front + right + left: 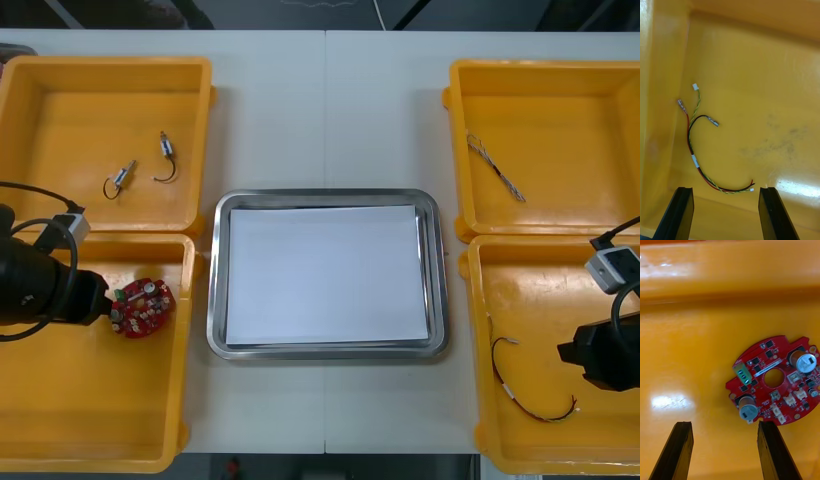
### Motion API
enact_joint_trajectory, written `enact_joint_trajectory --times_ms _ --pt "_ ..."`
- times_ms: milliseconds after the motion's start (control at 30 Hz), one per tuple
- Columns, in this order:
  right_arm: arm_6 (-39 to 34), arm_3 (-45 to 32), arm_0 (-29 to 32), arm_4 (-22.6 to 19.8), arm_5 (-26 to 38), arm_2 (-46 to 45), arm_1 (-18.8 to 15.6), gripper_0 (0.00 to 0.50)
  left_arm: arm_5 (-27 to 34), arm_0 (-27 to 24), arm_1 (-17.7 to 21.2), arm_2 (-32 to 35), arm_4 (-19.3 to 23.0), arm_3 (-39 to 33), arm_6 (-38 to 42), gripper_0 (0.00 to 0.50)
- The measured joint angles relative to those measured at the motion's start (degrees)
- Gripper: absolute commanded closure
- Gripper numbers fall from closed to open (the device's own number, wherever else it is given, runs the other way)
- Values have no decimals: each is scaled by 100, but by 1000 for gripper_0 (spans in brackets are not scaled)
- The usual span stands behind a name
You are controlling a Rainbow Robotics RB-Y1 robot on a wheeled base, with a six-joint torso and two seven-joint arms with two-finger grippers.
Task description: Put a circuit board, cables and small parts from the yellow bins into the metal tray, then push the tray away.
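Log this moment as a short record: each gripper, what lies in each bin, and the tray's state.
left gripper: jaws open, over the round red circuit board in the near left yellow bin
right gripper: jaws open, over the red and yellow cable in the near right yellow bin
far left yellow bin: two small metal parts
far right yellow bin: one pale twisted cable
shiny metal tray: white inside, between the bins, nothing in it

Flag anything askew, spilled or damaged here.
Nothing stands out. The metal tray sits square between the yellow bins; the round red circuit board lies flat ahead of the open left gripper; the red and yellow cable lies loose ahead of the open right gripper.
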Motion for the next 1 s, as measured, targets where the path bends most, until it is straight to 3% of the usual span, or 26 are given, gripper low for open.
enact_joint_trajectory --times_ms 300,567,667,900,933,1000 --pt "747 0 506 464 -714 338 0 0 -399 -45 0 -377 -96 192 148 0" --pt "747 -1 699 1797 -1149 1254 8 0 -551 -55 0 -537 -182 345 150 0" --pt "743 -1 717 2106 -1160 1556 54 0 -555 -59 0 -541 -186 382 150 0" --pt "664 -1 814 2274 -1176 1747 265 0 -608 -60 0 -645 -234 447 150 0" --pt "664 -1 834 2282 -1196 1747 287 0 -609 -60 0 -661 -236 447 150 12" --pt "664 -1 878 2291 -1239 1747 316 0 -613 -60 0 -666 -236 447 151 262"
